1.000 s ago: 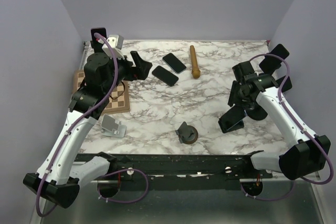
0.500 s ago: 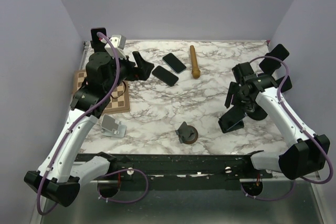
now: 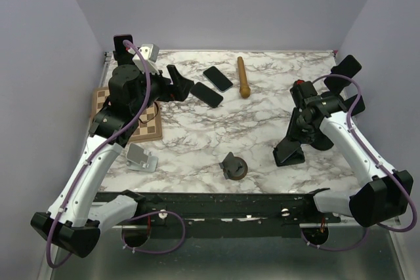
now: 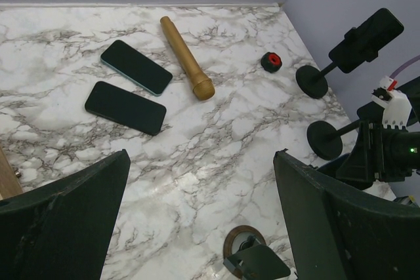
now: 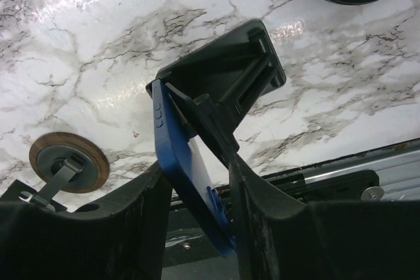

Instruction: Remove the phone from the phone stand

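Note:
A blue phone (image 5: 180, 162) leans in a black folding phone stand (image 5: 223, 70) at the right front of the marble table; the stand also shows in the top view (image 3: 289, 152). My right gripper (image 5: 195, 165) has come down over the phone's upper end. Its left finger lies by the phone's face and its right finger by the phone's back and the stand's support arm, and it is still closing on the phone. The phone still rests in the stand. My left gripper (image 4: 202, 162) is wide open and empty, held high over the back left of the table (image 3: 178, 83).
Two dark phones (image 3: 217, 78) (image 3: 206, 94) lie flat at the back beside a wooden roller (image 3: 243, 77). Round-base stands with phones (image 3: 342, 70) stand at the right edge. A small round-base holder (image 3: 233, 167), a silver stand (image 3: 141, 159) and a chessboard (image 3: 131, 113) are nearer the left.
My right gripper has dropped lower onto the phone in the stand. My left gripper has shifted slightly right and stayed open.

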`<action>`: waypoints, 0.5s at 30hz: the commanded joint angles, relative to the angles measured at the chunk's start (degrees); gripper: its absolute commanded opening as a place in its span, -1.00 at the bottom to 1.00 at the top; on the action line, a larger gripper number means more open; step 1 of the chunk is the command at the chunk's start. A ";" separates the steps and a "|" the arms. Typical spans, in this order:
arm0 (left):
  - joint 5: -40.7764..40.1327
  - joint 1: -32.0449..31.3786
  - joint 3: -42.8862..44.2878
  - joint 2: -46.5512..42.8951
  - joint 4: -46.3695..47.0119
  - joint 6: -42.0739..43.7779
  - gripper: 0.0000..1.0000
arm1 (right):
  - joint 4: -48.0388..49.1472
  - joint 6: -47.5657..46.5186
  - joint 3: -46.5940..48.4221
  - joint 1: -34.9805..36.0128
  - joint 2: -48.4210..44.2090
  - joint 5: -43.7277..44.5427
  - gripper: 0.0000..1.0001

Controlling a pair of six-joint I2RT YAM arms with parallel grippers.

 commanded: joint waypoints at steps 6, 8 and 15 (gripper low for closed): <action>1.50 -0.21 -0.79 0.53 1.67 -0.36 0.97 | -1.59 -0.62 3.08 -0.32 -2.64 0.67 -0.39; 1.45 -0.19 -0.82 0.61 1.76 -0.38 0.97 | -1.10 -0.95 2.97 -0.36 -3.46 0.72 -0.55; 1.63 -0.24 -0.83 1.06 1.76 -0.56 0.97 | -1.49 -2.04 4.81 -0.32 -3.32 -0.18 -0.93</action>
